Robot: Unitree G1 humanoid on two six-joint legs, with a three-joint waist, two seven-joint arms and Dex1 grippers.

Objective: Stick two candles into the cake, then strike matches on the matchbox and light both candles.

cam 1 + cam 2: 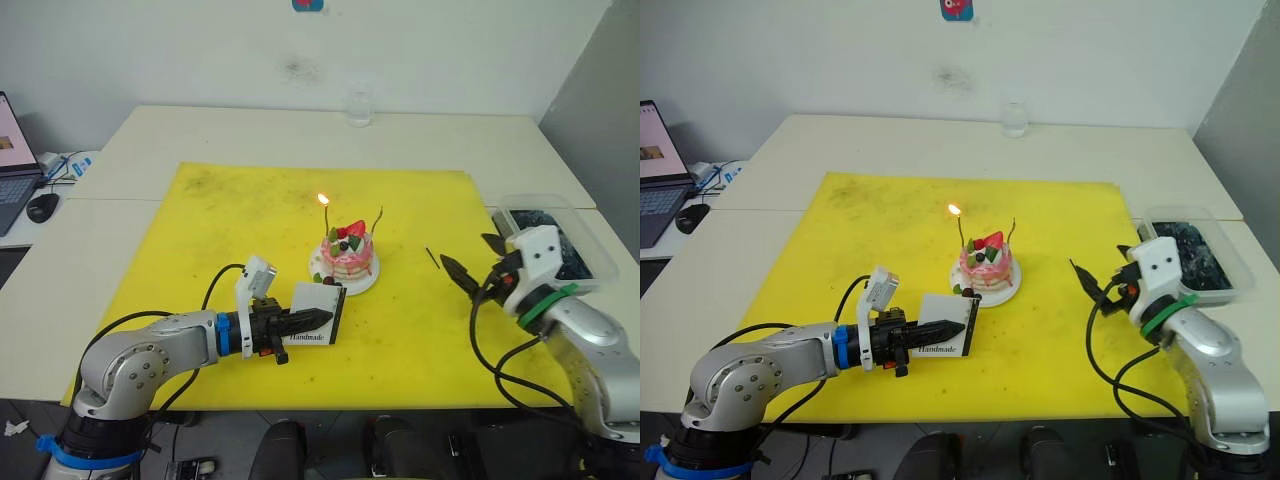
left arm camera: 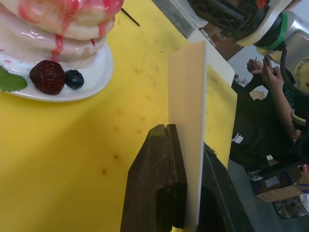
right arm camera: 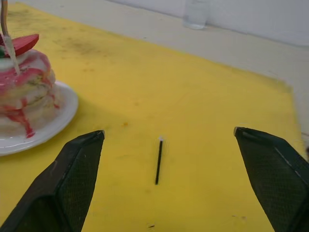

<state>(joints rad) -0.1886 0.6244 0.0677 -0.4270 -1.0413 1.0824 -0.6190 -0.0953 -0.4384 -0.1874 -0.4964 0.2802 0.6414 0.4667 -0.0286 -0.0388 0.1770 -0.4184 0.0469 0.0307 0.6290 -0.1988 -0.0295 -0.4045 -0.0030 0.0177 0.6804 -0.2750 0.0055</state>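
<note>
A short dark match (image 3: 159,161) lies on the yellow mat (image 1: 420,330) just ahead of the right gripper (image 3: 169,181), between its spread fingers, seemingly lengthwise along the reach, right of the cake (image 1: 347,252).

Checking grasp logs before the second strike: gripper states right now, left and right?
Left gripper: shut on the matchbox, held upright beside the cake plate.
Right gripper: open, empty, hovering over a match lying on the yellow mat.

Silver-grey arms, blue band left, green band right, black fingers (image 1: 312,320), black cables.
</note>
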